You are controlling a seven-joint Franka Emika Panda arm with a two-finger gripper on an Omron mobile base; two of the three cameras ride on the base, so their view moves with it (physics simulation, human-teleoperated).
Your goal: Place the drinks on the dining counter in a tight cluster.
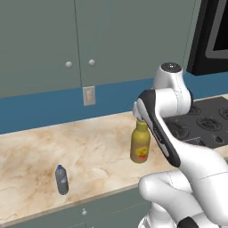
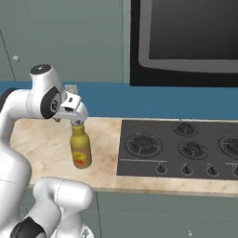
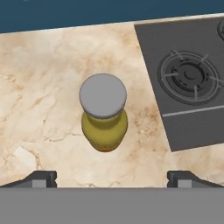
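Gripper (image 3: 112,178) fully open, holding nothing, right above amber bottle (image 3: 104,114). Bottle upright on beige wall counter (image 1: 89,147), just left of stove (image 2: 181,148). Small water bottle (image 1: 62,179) stands farther left, near front edge.

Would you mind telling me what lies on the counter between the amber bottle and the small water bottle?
Nothing: in the left base view only bare marble counter stretches between the amber bottle and the water bottle.
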